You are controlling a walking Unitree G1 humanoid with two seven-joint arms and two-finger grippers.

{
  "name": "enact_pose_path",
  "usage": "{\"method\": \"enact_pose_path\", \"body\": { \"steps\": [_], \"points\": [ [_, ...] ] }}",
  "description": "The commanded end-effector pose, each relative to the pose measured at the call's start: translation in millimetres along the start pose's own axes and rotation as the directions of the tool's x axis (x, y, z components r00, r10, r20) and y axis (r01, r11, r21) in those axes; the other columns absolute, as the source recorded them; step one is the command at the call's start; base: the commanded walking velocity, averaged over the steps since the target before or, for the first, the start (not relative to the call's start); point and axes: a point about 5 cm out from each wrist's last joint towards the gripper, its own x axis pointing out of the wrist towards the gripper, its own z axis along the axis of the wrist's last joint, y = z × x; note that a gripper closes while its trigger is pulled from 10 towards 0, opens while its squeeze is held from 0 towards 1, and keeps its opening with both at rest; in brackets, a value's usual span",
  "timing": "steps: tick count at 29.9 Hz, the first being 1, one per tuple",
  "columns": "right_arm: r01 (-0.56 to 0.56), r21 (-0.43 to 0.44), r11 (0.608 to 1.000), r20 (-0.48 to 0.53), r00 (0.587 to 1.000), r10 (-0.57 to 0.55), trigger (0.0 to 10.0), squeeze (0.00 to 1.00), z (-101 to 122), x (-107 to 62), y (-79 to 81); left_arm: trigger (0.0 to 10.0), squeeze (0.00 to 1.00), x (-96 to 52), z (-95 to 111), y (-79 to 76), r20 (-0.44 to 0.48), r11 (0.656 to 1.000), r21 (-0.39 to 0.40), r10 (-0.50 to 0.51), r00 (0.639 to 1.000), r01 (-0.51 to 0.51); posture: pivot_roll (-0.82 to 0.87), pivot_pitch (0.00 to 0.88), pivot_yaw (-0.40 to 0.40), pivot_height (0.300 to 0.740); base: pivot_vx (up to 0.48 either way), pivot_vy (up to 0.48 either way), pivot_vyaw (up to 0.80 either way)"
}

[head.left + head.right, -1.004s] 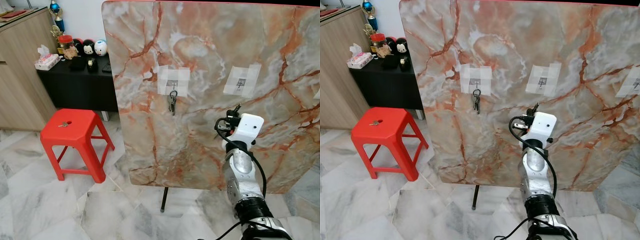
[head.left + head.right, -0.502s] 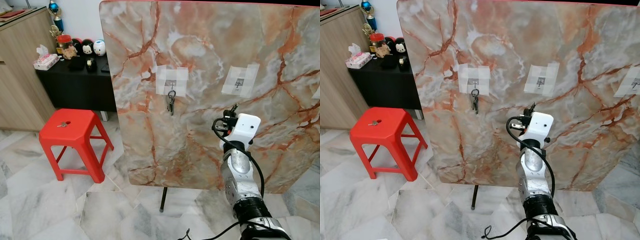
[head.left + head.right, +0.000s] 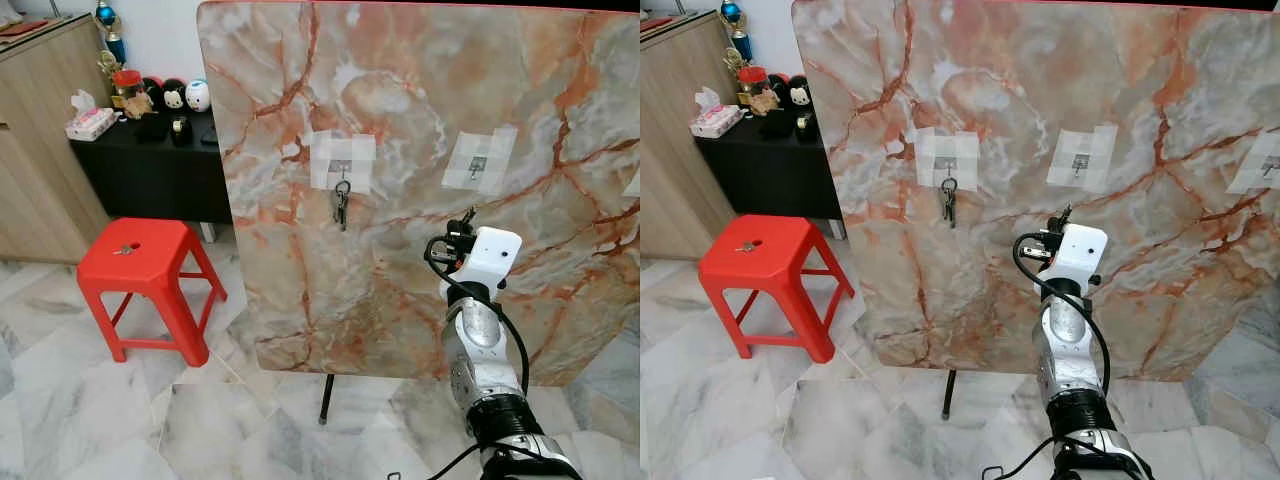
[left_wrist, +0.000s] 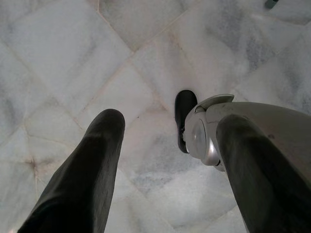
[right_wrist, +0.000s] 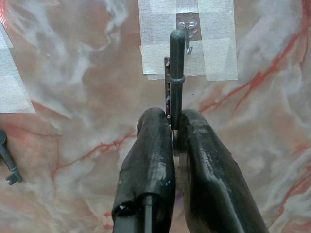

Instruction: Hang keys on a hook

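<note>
A marble board (image 3: 420,90) stands upright with taped-on hooks. A bunch of keys (image 3: 341,205) hangs from the left hook. My right gripper (image 3: 466,218) is raised close to the board, just below the middle hook (image 3: 478,165). In the right wrist view its fingers (image 5: 150,160) are shut on a dark key (image 5: 176,68) that points up, its tip level with that hook (image 5: 188,36). My left gripper (image 4: 167,145) hangs down over the floor with its fingers apart and nothing between them.
A red plastic stool (image 3: 140,265) with a small key (image 3: 125,249) on its seat stands left of the board. Behind it are a black cabinet (image 3: 150,165) with toys and a wooden cupboard (image 3: 40,150). The board's thin leg (image 3: 326,400) meets the marble floor.
The whole picture has shifted slightly, so the camera moved. My right gripper stays at about the same spot below the middle hook, still holding the key.
</note>
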Motion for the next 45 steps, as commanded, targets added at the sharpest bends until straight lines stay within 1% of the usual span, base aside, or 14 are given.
{"method": "enact_pose_path", "body": {
  "steps": [1, 9, 13, 19, 21, 23, 25, 29, 36, 39, 41, 43, 44, 45],
  "points": [
    [-0.005, 0.007, 1.0, 0.019, 1.0, 0.005, 10.0, 0.0, 6.1, 4.1, 3.1, 10.0, 0.0, -0.4, -1.2, 0.3, -0.001, 1.0, 0.027, 0.003, 1.0, -0.003, -0.02, 0.0, -0.01, 0.74, 0.0, 0.0, 0.0],
    [-0.005, 0.007, 1.0, 0.019, 1.0, 0.005, 10.0, 0.0, 6.1, 4.1, 3.1, 10.0, 0.0, -0.4, -1.2, 0.3, -0.001, 1.0, 0.027, 0.003, 1.0, -0.003, -0.02, 0.0, -0.01, 0.74, 0.0, 0.0, 0.0],
    [-0.003, 0.051, 0.999, 0.013, 1.0, 0.002, 10.0, 0.0, 7.3, 6.6, 5.8, 10.0, 0.0, 1.8, 10.5, 8.0, 0.015, 1.0, 0.031, -0.004, 1.0, 0.003, -0.01, 0.0, -0.015, 0.74, 0.319, 0.0, 0.0],
    [-0.004, 0.051, 0.999, 0.013, 1.0, 0.004, 10.0, 0.0, 7.3, 6.8, 6.1, 10.0, 0.0, 1.5, 9.8, 8.3, 0.015, 1.0, 0.028, -0.008, 1.0, 0.008, -0.01, 0.0, -0.016, 0.74, 0.359, 0.0, 0.0],
    [-0.005, 0.051, 0.999, 0.013, 1.0, 0.004, 10.0, 0.0, 7.4, 6.8, 6.3, 10.0, 0.0, 0.6, 7.1, 10.6, 0.011, 1.0, 0.024, -0.004, 1.0, 0.003, -0.01, 0.0, -0.016, 0.74, 0.394, 0.0, 0.0],
    [-0.004, 0.053, 0.999, 0.014, 1.0, 0.004, 10.0, 0.0, 7.5, 7.0, 6.3, 10.0, 0.0, -1.8, 1.3, 17.1, 0.003, 1.0, 0.022, 0.003, 1.0, -0.003, -0.01, 0.0, -0.016, 0.74, 0.39, 0.0, 0.0],
    [-0.003, 0.053, 0.999, 0.015, 1.0, 0.003, 10.0, 0.0, 7.5, 7.0, 6.2, 10.0, 0.0, -2.9, -1.2, 20.3, -0.001, 1.0, 0.022, 0.006, 1.0, -0.006, -0.01, 0.0, -0.017, 0.74, 0.317, 0.0, 0.0],
    [-0.003, 0.055, 0.998, 0.017, 1.0, 0.002, 10.0, 0.0, 7.3, 6.4, 6.0, 10.0, 0.0, -6.5, -9.9, 26.9, -0.013, 1.0, 0.02, 0.014, 1.0, -0.014, -0.01, 0.0, -0.017, 0.74, 0.0, 0.0, 0.0],
    [-0.011, 0.062, 0.998, 0.016, 1.0, 0.01, 10.0, 0.0, 5.3, 3.4, 10.3, 10.0, 0.0, -9.3, -15.1, 33.4, -0.017, 1.0, 0.012, 0.019, 1.0, -0.018, -0.01, 0.0, -0.018, 0.74, 0.0, 0.0, 0.0],
    [-0.015, 0.066, 0.998, 0.015, 1.0, 0.014, 10.0, 0.0, 4.0, 1.7, 12.4, 10.0, 0.0, -9.3, -15.1, 33.0, -0.017, 1.0, 0.012, 0.016, 1.0, -0.016, -0.01, 0.0, -0.017, 0.74, 0.0, 0.0, 0.0],
    [-0.02, 0.069, 0.997, 0.015, 1.0, 0.019, 10.0, 0.0, 3.4, 0.1, 14.8, 10.0, 0.0, -8.2, -13.2, 29.5, -0.013, 1.0, 0.014, 0.01, 1.0, -0.009, -0.01, 0.0, -0.016, 0.74, 0.0, 0.0, 0.0],
    [-0.025, 0.07, 0.997, 0.017, 1.0, 0.024, 10.0, 0.0, 2.9, -1.7, 17.5, 10.0, 0.0, -6.8, -11.1, 24.5, -0.008, 1.0, 0.016, 0.003, 1.0, -0.003, -0.01, 0.0, -0.015, 0.74, 0.0, 0.0, 0.0],
    [-0.032, 0.067, 0.997, 0.028, 0.999, 0.03, 10.0, 0.0, 3.2, -4.3, 20.5, 10.0, 0.0, -5.1, -8.8, 17.9, -0.003, 1.0, 0.018, -0.006, 1.0, 0.006, -0.01, 0.0, -0.015, 0.74, 0.0, 0.0, 0.0],
    [-0.036, 0.06, 0.998, 0.034, 0.999, 0.034, 10.0, 0.0, 3.7, -5.1, 21.4, 10.0, 0.0, -4.4, -7.4, 15.5, 0.0, 1.0, 0.019, -0.009, 1.0, 0.009, -0.01, 0.0, -0.015, 0.74, 0.0, 0.0, 0.0]
  ]
}}
